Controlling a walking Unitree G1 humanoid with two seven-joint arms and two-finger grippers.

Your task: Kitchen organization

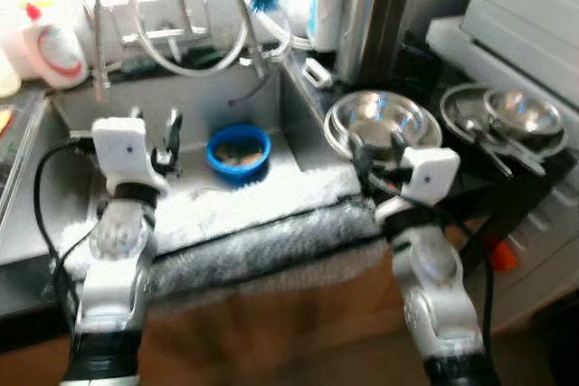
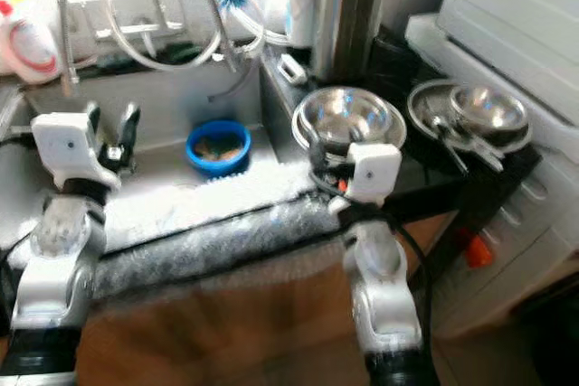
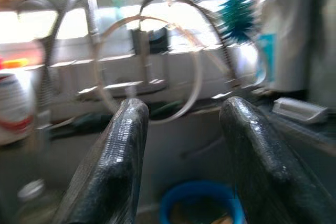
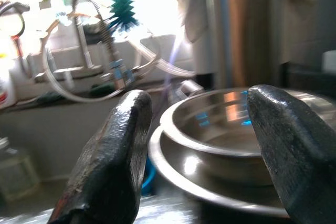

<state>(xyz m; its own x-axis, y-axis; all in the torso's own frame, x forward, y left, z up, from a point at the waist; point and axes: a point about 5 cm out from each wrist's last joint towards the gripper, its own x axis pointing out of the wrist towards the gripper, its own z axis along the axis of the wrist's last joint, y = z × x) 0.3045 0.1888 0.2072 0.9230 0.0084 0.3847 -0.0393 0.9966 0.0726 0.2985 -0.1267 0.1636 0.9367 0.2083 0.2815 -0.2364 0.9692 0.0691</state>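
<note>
The right pincer [image 4: 199, 145], fingers spread and empty, faces the stacked steel bowls [image 1: 375, 122] just ahead on the counter [image 1: 516, 183], probably lined up for a grasp. The left pincer [image 3: 184, 150], also spread and empty, hangs above the sink [image 1: 208, 88], with the blue bowl [image 1: 239, 153] just beyond and below its tips.

A round blue bowl [image 1: 239, 153] is seen in the steel sink [image 1: 194, 97], beside the left gripper [image 1: 156, 128]. Stacked shiny steel bowls [image 1: 380, 122] are seen just beyond the right gripper [image 1: 377, 153].

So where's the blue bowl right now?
The blue bowl sits in the sink, centre of the head views, just ahead of the open left hand and left of the stacked steel bowls.
</note>
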